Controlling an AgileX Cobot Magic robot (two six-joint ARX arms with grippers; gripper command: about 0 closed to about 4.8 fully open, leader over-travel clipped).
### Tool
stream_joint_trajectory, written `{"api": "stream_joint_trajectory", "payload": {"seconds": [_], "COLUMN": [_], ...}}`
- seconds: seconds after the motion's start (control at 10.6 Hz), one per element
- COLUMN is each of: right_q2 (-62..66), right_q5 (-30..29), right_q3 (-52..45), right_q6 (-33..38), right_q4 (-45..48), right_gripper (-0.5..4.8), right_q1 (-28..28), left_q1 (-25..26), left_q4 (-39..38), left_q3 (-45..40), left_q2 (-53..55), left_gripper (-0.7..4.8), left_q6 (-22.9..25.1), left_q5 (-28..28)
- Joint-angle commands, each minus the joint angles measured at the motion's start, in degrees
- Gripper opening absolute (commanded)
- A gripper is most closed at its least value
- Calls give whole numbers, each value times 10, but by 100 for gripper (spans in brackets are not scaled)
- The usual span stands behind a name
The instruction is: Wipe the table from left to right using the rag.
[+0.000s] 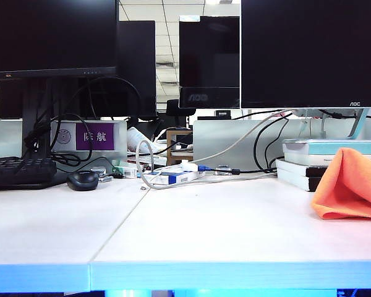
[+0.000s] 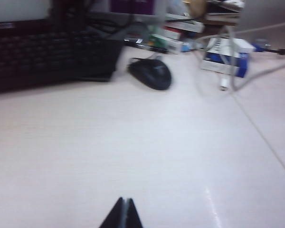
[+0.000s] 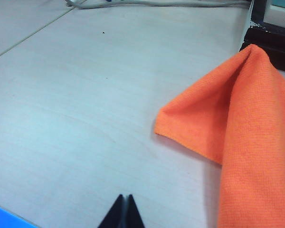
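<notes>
Both tools are sitting pinched together, holding nothing: the right tool (image 3: 124,211) near one orange rag (image 3: 237,137) bunched by a stack of books (image 1: 309,173), the left tool (image 2: 122,214) over bare desk (image 2: 133,152), well apart from the rag, facing one mouse (image 2: 151,73) and one keyboard (image 2: 47,57).

Dark monitors (image 1: 309,52) stand behind, under a tiled ceiling (image 1: 167,37) with lights.
</notes>
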Motion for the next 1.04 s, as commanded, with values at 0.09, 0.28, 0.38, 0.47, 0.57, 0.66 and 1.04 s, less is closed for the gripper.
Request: {"api": "stream_joint_trajectory", "payload": {"seconds": [0.09,0.28,0.38,0.47,0.57,0.66,1.04], "right_q2": [-1,-1,-1,-1,-1,-1,-45], "right_q5": [1,1,1,1,1,34,63], "right_q3": [2,2,2,2,2,2,-30], "right_q6": [2,2,2,2,2,-3,-3], "right_q4": [8,8,8,8,8,8,51], "right_gripper": [-1,-1,-1,-1,-1,0,0], "right_q1": [0,0,0,0,0,-1,-87], "left_q1": [0,0,0,0,0,0,0], "left_q4": [-12,-10,-10,-10,-10,-10,-10], "left_q3": [-1,-1,-1,-1,-1,-1,-1], "left_q2": [-1,-1,-1,-1,-1,-1,-1], "left_gripper": [-5,32,32,32,32,32,32], "left_q6": [40,38,38,38,38,38,38], "left_q5": [0,0,0,0,0,0,0]}}
